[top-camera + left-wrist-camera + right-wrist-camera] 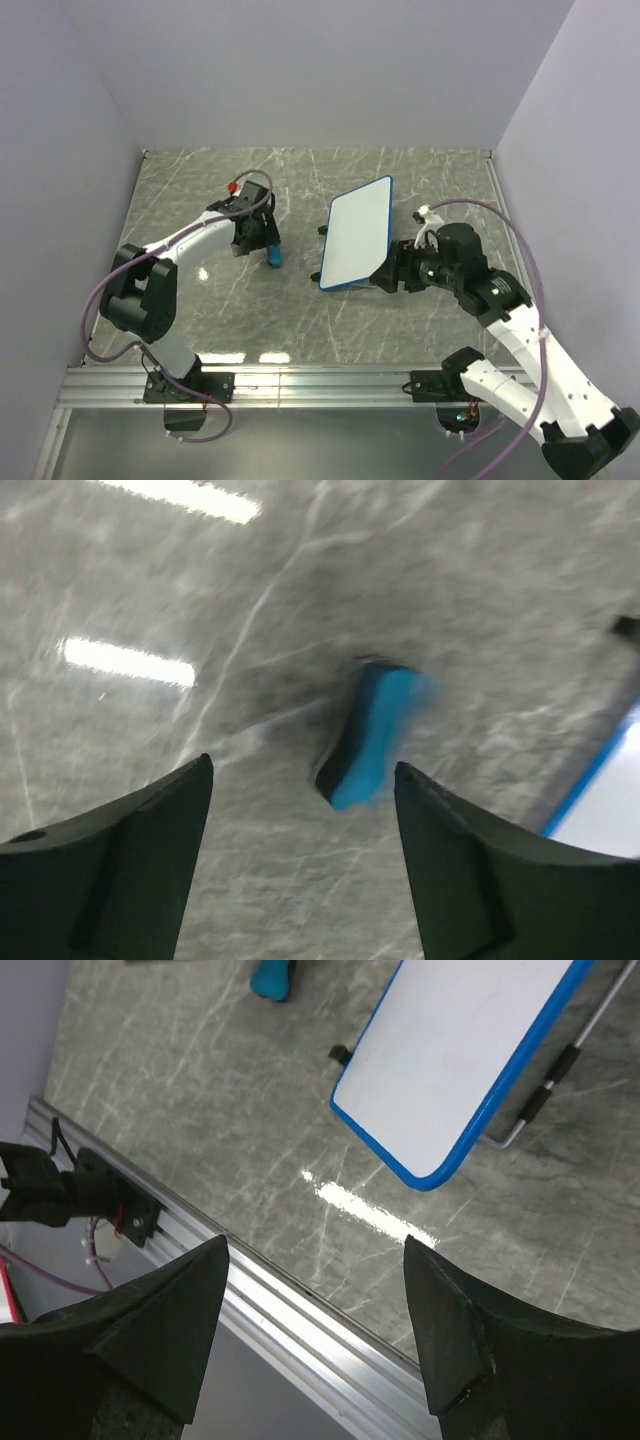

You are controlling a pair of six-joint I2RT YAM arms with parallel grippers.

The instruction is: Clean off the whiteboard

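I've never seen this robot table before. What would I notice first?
The whiteboard, white with a blue frame, stands out in the middle of the marbled table, with no scribbles showing. A little blue eraser is dropping to its left, right by the open left gripper. The right gripper, also open, hovers by the board's near corner.

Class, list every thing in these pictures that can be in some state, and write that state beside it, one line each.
whiteboard: blank, no marks visible; on the table, not gripped.
eraser: dropping to the table, left of the whiteboard, not gripped.
left claw: open, empty, over the eraser.
right claw: open, empty, by the whiteboard's near corner.
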